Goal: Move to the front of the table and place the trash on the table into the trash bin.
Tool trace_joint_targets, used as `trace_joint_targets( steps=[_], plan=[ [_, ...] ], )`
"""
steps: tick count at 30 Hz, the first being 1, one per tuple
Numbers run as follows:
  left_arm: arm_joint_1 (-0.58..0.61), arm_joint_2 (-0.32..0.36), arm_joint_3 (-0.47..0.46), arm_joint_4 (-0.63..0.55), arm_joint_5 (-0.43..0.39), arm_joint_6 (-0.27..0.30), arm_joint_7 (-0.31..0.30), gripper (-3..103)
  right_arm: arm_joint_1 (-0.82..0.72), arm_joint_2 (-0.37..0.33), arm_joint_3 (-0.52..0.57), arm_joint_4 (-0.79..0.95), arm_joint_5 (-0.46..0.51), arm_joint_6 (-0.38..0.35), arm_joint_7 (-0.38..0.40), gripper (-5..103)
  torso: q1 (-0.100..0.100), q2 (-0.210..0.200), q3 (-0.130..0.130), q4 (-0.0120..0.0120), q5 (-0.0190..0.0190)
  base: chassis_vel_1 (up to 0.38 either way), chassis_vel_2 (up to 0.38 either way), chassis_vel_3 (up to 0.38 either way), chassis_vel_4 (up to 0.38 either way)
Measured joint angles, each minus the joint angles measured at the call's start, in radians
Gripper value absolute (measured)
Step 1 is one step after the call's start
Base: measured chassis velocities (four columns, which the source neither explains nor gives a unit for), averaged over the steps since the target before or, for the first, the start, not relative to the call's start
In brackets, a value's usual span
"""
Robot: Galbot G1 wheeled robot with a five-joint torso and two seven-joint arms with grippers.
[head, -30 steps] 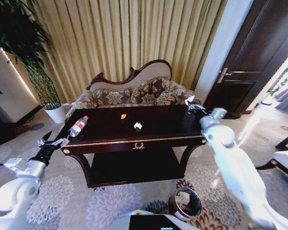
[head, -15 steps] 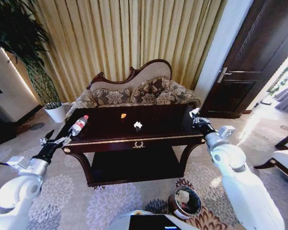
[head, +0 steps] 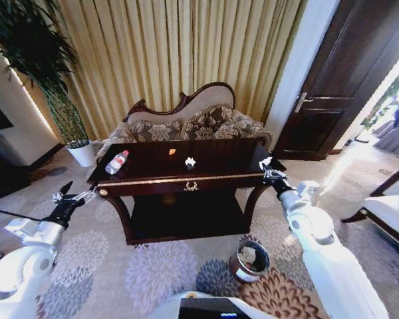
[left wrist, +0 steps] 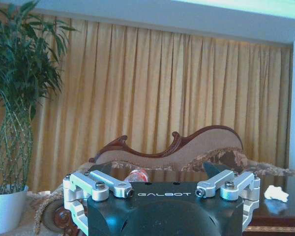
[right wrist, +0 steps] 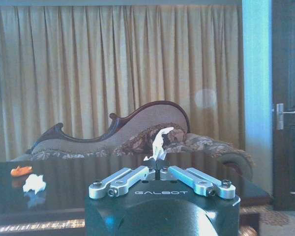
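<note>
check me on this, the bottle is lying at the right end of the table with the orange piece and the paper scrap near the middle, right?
Not quite: in the head view the bottle lies at the left end of the table, not the right. The orange piece and the paper scrap do sit near the middle.

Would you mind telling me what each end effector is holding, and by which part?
The right end effector pinches a white scrap by its lower end. The left end effector holds nothing.
</note>
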Motion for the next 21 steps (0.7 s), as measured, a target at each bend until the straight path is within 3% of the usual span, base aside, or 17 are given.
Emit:
trace_joint_targets(
  steps=[4,6,12,14,21],
  plan=[
    [0.003,-0.006,0.001,-0.004,0.002,0.0,0.001,100,-0.013,0.025,-0.009,-0.066,-0.042,0.013,0.0,0,0.0,0.0,0.0,0.0001,0.0,0.037,-0.066,-0.088,0.092],
    [0.005,-0.01,0.003,-0.006,0.003,-0.001,0.002,100,-0.025,0.054,-0.013,-0.171,-0.118,0.032,0.0,0,0.0,0.0,0.0,0.0002,0.0002,0.0,0.0,0.0,0.0],
    [0.011,-0.015,0.004,-0.01,0.004,-0.001,0.003,100,-0.041,0.1,-0.015,-0.338,-0.175,0.052,0.0,0,0.003,-0.002,0.001,-0.0004,0.0002,-0.022,0.031,0.028,-0.027],
    [0.016,-0.019,0.003,-0.009,0.004,-0.011,0.006,100,-0.049,0.13,-0.003,-0.488,-0.262,0.103,0.0,0,0.002,-0.002,0.001,0.0001,0.0005,-0.016,0.059,0.034,-0.041],
    [0.01,-0.031,0.019,0.021,0.013,-0.024,0.009,100,-0.049,0.178,0.022,-0.713,-0.403,0.132,0.0,0,0.0,0.0,0.0,-0.0002,0.0001,-0.002,0.008,0.002,-0.002]
  ],
)
